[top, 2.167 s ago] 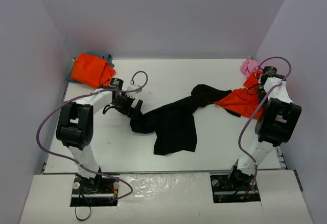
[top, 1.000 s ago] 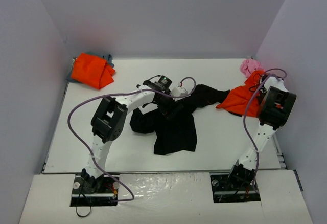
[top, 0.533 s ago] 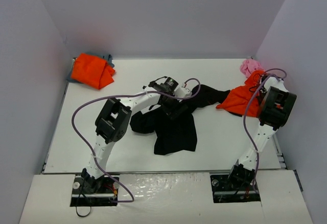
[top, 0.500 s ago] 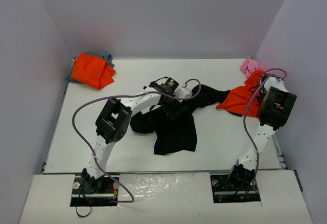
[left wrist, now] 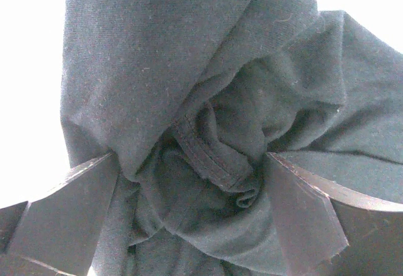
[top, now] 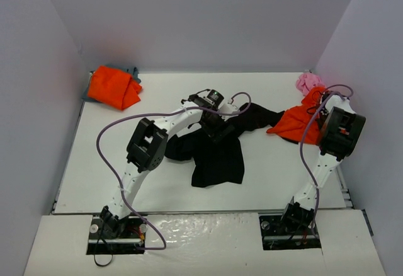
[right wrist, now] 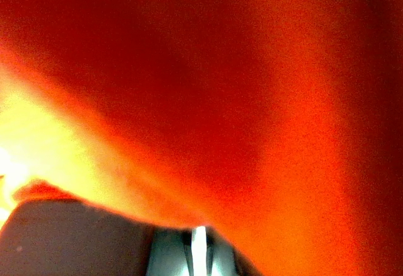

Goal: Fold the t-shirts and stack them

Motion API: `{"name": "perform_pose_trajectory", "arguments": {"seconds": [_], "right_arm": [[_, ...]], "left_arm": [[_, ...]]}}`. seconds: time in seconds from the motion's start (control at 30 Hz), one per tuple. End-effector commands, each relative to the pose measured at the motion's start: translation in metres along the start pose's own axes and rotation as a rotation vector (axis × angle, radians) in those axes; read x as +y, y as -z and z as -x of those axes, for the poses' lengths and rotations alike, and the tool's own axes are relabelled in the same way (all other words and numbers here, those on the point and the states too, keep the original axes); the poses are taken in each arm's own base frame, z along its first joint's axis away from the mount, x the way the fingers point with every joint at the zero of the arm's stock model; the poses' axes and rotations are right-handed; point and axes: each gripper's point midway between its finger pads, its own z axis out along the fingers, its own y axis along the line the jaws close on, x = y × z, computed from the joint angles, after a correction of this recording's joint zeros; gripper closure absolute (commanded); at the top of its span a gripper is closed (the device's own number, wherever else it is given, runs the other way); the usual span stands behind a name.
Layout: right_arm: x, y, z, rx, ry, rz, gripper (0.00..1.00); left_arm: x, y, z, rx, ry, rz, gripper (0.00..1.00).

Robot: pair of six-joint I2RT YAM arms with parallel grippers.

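Observation:
The black t-shirt (top: 217, 156) lies crumpled mid-table, one part stretching back right. My left gripper (top: 218, 128) is down on its upper middle, open, its fingers (left wrist: 75, 213) either side of a bunched hem fold (left wrist: 211, 156) of that black t-shirt (left wrist: 164, 55). An orange t-shirt (top: 293, 123) lies at the right, drawn to a peak at my right gripper (top: 321, 96). In the right wrist view orange cloth (right wrist: 252, 99) fills the frame, running off the shut fingertips of the right gripper (right wrist: 198, 233). A pink t-shirt (top: 307, 82) sits back right. Another orange t-shirt (top: 113, 87) lies on a blue-grey one (top: 133, 72) back left.
Grey walls close in the table (top: 94, 162) on the left, back and right. The left arm's purple cable (top: 107, 156) loops over the table's left half. The right arm's elbow (top: 340, 131) stands by the right wall.
My left arm has slid well to the right over the black t-shirt, still open, and the cloth under it has bunched. The right arm has come down to the table and shifted a little.

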Motion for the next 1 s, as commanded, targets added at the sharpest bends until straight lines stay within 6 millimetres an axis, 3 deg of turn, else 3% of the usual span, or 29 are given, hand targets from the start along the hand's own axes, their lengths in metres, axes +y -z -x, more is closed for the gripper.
{"name": "perform_pose_trajectory", "arguments": {"seconds": [0.0, 0.1, 0.33, 0.5, 0.63, 0.83, 0.87, 0.93, 0.97], "right_arm": [[0.037, -0.019, 0.029, -0.109, -0.052, 0.159, 1.00], [0.041, -0.018, 0.032, -0.116, -0.055, 0.171, 1.00], [0.041, -0.012, 0.033, -0.129, -0.055, 0.172, 1.00], [0.038, -0.006, 0.036, -0.145, -0.068, 0.169, 1.00], [0.042, -0.005, 0.038, -0.145, -0.065, 0.169, 1.00], [0.048, -0.001, 0.041, -0.151, -0.061, 0.162, 1.00], [0.049, 0.000, 0.042, -0.152, -0.059, 0.159, 1.00], [0.051, 0.001, 0.043, -0.153, -0.056, 0.153, 1.00], [0.051, 0.001, 0.044, -0.153, -0.054, 0.149, 1.00]], "left_arm": [[-0.028, -0.043, -0.077, 0.223, 0.106, -0.167, 0.03], [-0.035, -0.038, -0.071, 0.203, 0.089, -0.212, 0.03], [-0.024, -0.039, -0.076, 0.217, 0.144, -0.198, 0.03], [-0.016, -0.017, -0.055, 0.122, 0.202, -0.248, 0.03], [0.006, -0.009, -0.054, 0.103, 0.320, -0.199, 0.03], [-0.008, -0.014, -0.066, 0.115, 0.453, -0.345, 0.05], [-0.013, -0.017, -0.067, 0.113, 0.497, -0.387, 0.21], [-0.021, -0.018, -0.062, 0.081, 0.511, -0.474, 0.78], [-0.019, -0.018, -0.062, 0.084, 0.519, -0.469, 0.91]]}}
